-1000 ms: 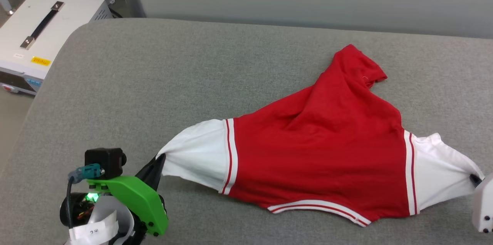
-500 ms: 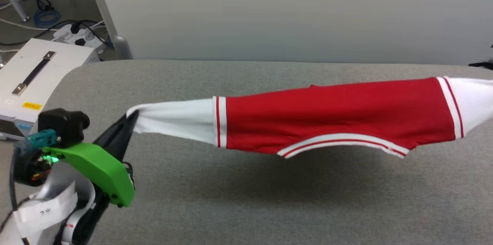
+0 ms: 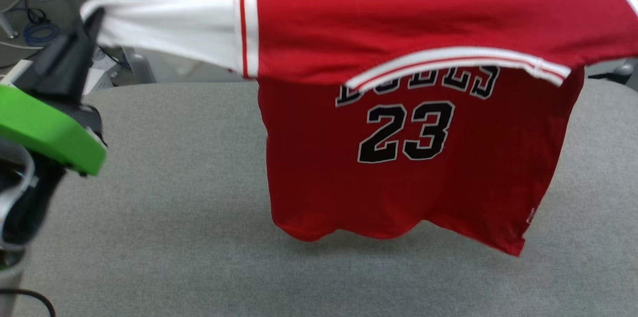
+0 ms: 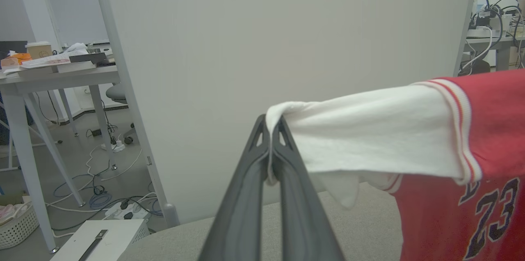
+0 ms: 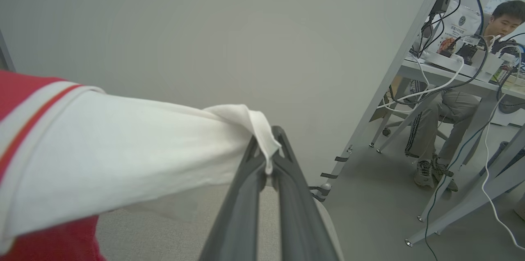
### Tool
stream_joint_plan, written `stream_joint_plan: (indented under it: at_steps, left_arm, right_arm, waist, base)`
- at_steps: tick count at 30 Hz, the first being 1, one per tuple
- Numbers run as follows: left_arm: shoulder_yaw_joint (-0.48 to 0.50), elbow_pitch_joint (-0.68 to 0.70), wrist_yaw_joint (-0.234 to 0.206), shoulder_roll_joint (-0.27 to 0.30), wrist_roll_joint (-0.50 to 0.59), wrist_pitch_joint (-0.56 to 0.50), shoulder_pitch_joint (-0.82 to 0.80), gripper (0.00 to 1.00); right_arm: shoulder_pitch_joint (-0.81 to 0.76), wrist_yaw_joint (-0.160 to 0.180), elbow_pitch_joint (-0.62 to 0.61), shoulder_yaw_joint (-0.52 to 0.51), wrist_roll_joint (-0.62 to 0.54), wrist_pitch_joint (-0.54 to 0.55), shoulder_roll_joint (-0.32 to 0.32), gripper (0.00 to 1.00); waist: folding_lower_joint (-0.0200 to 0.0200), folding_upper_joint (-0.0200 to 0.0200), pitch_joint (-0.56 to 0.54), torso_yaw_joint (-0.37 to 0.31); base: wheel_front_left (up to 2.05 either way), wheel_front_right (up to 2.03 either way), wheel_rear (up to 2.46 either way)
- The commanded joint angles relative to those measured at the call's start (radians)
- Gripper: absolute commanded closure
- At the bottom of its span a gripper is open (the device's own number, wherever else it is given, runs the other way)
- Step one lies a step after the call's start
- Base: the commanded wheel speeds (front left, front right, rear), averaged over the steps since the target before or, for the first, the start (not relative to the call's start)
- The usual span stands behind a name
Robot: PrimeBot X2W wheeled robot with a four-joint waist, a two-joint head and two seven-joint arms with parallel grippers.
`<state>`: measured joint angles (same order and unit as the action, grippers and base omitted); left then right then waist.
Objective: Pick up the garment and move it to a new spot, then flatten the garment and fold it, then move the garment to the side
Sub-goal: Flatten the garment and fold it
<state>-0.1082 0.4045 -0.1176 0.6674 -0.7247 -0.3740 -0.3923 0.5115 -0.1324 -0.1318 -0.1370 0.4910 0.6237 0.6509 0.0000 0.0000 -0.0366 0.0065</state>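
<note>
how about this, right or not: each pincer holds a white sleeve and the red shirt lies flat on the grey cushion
No. The shirt does not lie flat on the grey cushion: the head view shows it hanging, stretched between the two. The rest holds: the left pincer and right pincer are each shut on a white sleeve.

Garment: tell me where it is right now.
In the head view the garment hangs over the grey surface, stretched by its white sleeves between the left claw and the right claw.
</note>
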Motion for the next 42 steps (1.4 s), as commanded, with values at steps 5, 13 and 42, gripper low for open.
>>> stream_joint_plan:
  at_steps: [5,13,42]
  left_arm:
    - [0.027,-0.037,0.033,0.049,0.003,-0.006,-0.15,1.0]
    - [-0.005,-0.166,0.099,0.057,-0.002,-0.025,-0.435,1.0]
    - [-0.249,-1.049,0.244,-0.106,0.179,0.298,-1.277,1.0]
  right_arm:
    - [0.157,0.002,0.051,0.025,0.006,-0.029,0.016,1.0]
    - [0.425,0.002,0.139,0.068,-0.011,-0.07,0.025,1.0]
    - [1.142,0.002,0.889,0.246,-0.239,-0.532,-0.204,1.0]
  waist:
    - [0.0,0.0,0.126,-0.013]
    - [0.0,0.0,0.336,-0.001]
    - [0.0,0.0,0.735,-0.003]
  base:
    - [0.0,0.0,0.0]
    - [0.0,0.0,0.0]
    - [0.0,0.0,0.0]
